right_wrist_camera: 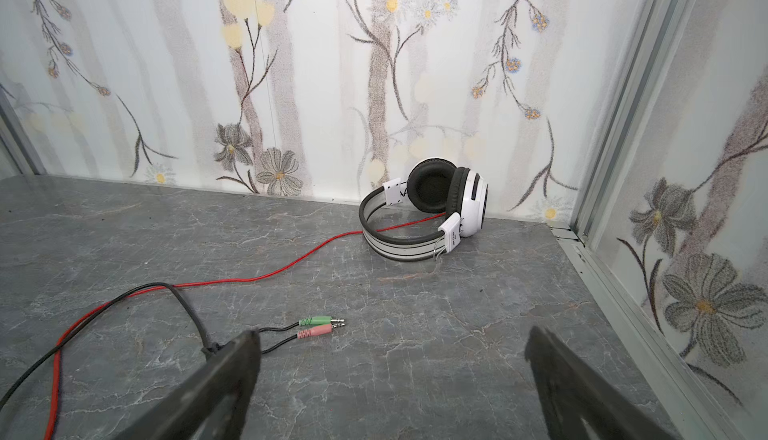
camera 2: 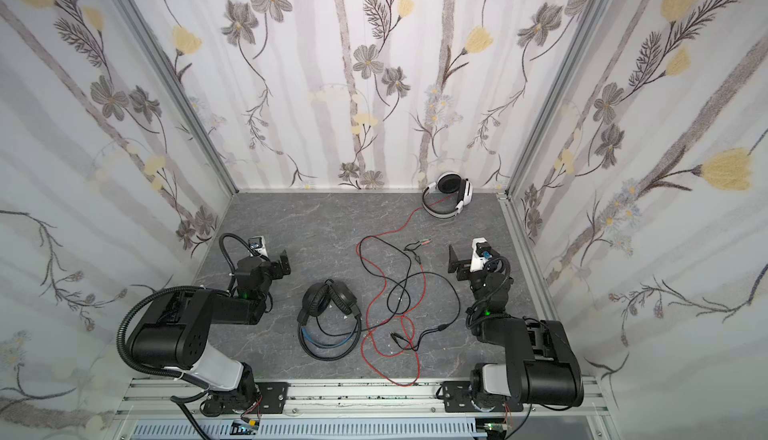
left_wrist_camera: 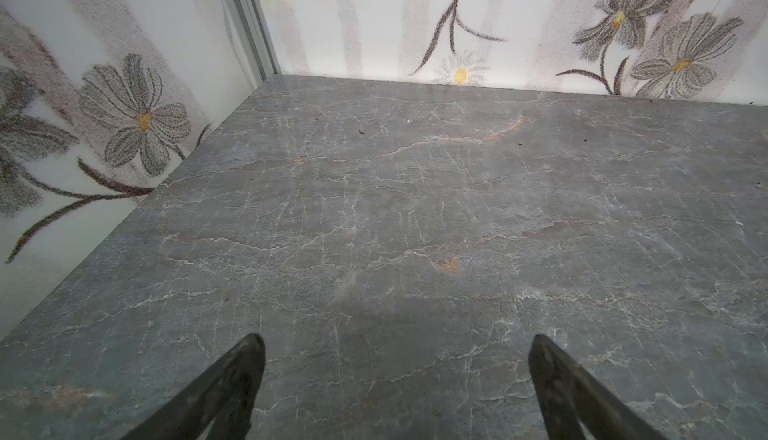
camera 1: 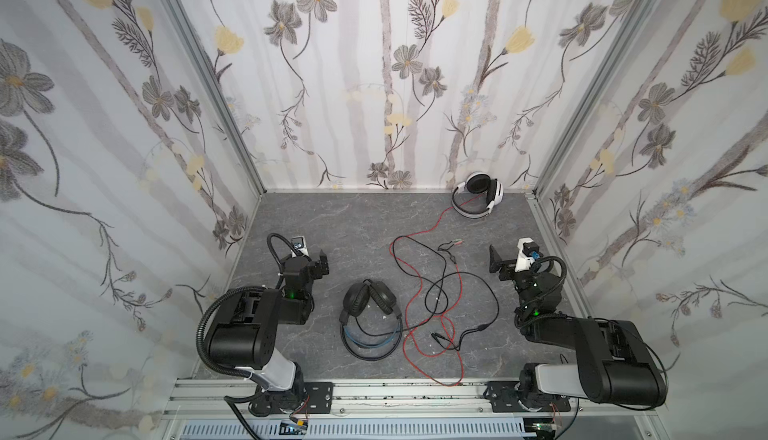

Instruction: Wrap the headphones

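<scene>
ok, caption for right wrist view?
Open right gripper faces white headphones at the back wall; red cable and two plugs lie between.

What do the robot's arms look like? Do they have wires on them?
The left arm and the right arm are chunky and black, each with a pale grey tube near its base. A ribbed black hose loops beside the left one, and a small green light glows on each. The left end effector and the right end effector each have two dark, flat, pointed fingers.
</scene>
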### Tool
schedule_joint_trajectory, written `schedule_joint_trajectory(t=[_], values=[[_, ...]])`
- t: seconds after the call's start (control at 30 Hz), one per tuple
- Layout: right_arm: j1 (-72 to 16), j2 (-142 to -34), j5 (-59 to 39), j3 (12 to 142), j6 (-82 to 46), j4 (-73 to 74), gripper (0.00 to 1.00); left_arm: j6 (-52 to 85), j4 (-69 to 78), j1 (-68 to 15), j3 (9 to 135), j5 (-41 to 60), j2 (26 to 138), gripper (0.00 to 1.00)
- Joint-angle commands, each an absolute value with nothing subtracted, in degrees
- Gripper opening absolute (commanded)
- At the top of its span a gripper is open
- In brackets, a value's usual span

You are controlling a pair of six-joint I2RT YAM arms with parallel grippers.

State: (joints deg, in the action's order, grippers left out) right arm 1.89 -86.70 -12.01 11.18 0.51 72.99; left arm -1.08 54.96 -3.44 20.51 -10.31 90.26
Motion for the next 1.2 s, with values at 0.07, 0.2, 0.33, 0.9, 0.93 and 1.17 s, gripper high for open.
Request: schedule_joint_trajectory(t=[0.07,0.2,0.33,0.9,0.93,1.17], values=[[1.85,-86.84,-11.72,11.27,0.81,76.29,1.0,-0.51,55.72,-3.43,20.77,-10.63,90.26,1.0],[1.85,-86.84,-11.76,11.3,0.85,76.3,1.0,-0.54,55.77,-3.42,20.75,-10.63,90.2,1.0],[1.84,-86.84,-11.73,11.3,0.85,76.31,1.0,-0.45,55.72,-3.42,20.75,-10.59,90.25,1.0],[1.85,-86.84,-10.92,11.25,0.52,76.32,1.0,-0.46,55.72,-3.43,20.83,-10.63,90.21,1.0],[1.85,-86.84,-10.95,11.29,0.44,76.31,1.0,-0.49,55.73,-3.43,20.81,-10.63,90.26,1.0],[1.84,-86.84,-7.98,11.28,-0.51,76.21,1.0,-0.46,55.66,-3.43,20.83,-10.56,90.26,1.0]])
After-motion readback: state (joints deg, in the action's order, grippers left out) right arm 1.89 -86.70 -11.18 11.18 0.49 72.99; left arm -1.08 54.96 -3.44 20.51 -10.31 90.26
